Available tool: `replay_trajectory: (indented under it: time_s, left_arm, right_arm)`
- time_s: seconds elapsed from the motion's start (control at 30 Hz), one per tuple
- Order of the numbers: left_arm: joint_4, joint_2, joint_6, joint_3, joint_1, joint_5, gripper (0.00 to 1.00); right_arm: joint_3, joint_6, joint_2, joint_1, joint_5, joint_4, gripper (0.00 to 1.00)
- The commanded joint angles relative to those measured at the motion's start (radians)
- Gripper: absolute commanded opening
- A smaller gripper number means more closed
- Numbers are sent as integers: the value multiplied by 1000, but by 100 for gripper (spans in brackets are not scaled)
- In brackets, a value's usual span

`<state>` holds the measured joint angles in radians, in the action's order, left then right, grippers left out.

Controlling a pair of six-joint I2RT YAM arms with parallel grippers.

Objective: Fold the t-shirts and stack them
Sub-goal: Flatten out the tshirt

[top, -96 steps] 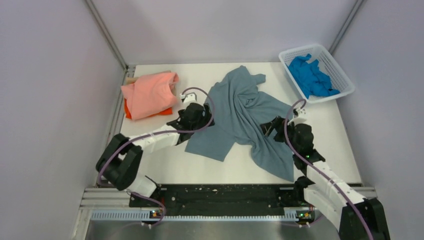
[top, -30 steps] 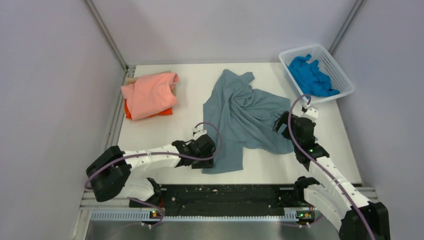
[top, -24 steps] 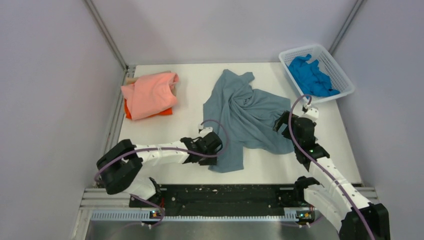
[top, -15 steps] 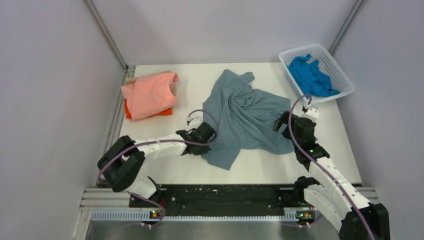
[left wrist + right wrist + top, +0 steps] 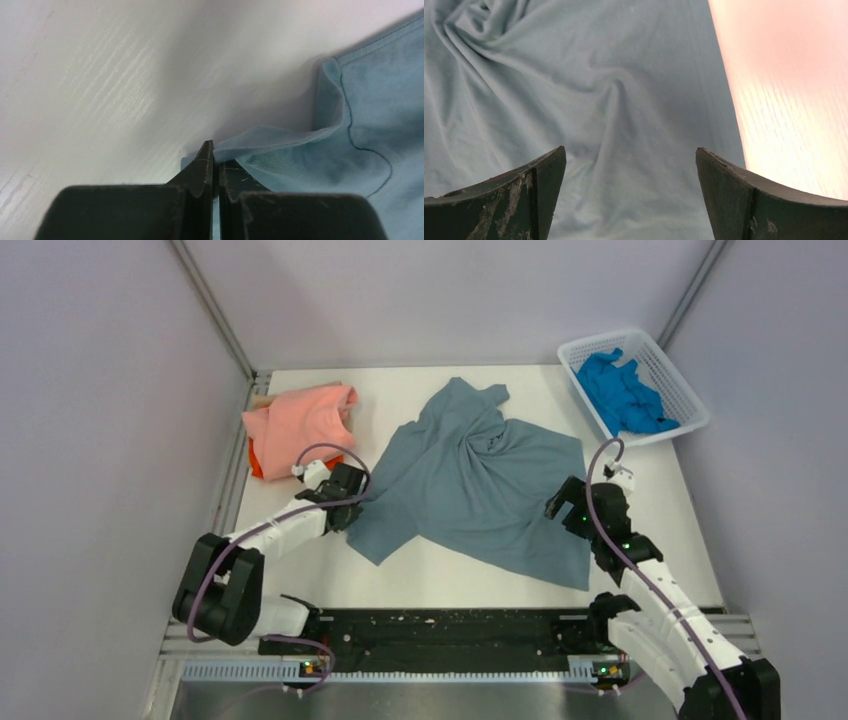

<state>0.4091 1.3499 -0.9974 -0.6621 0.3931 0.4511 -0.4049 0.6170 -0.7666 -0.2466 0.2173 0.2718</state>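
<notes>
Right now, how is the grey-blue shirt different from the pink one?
The grey-blue shirt lies spread out and wrinkly in the middle; the pink shirt is folded small on an orange shirt. The left gripper pinches the grey-blue shirt's edge; no gripper holds the pink shirt. Both are plain cloth.

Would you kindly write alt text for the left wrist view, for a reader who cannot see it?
The left gripper, shut, pinches a hemmed edge of the grey-blue t-shirt, which spreads to the right over the white table.
</notes>
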Motion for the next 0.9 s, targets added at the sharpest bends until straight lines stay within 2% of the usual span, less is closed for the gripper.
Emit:
replay_trajectory:
  time_s: [0.0,0.1,0.23,0.4,0.47,0.63,0.87]
  left_arm:
    - [-120,-31,46,8,-31,-86,0]
    - [-179,-53,53,42,-30,-134,0]
    - [-158,-99,52,55,-30,-109,0]
    - [-159,-127,70,63,-30,-125,0]
    - [-147,-126,78,53,-30,-127,0]
    - [-134,-145,85,49,-30,-119,0]
    - [-123,-152,89,41,-30,-105,0]
  right_arm:
    - [-11,87,51,0,-57,191,99]
    - [-21,129,83,-2,-84,326,99]
    - [9,272,83,-2,-87,408,99]
    - [-37,331,32,-2,-78,503,99]
    - [-44,337,10,-3,-118,513,98]
    - [-67,315,-51,-4,-95,579,98]
    - [-60,270,-131,-4,-88,568,92]
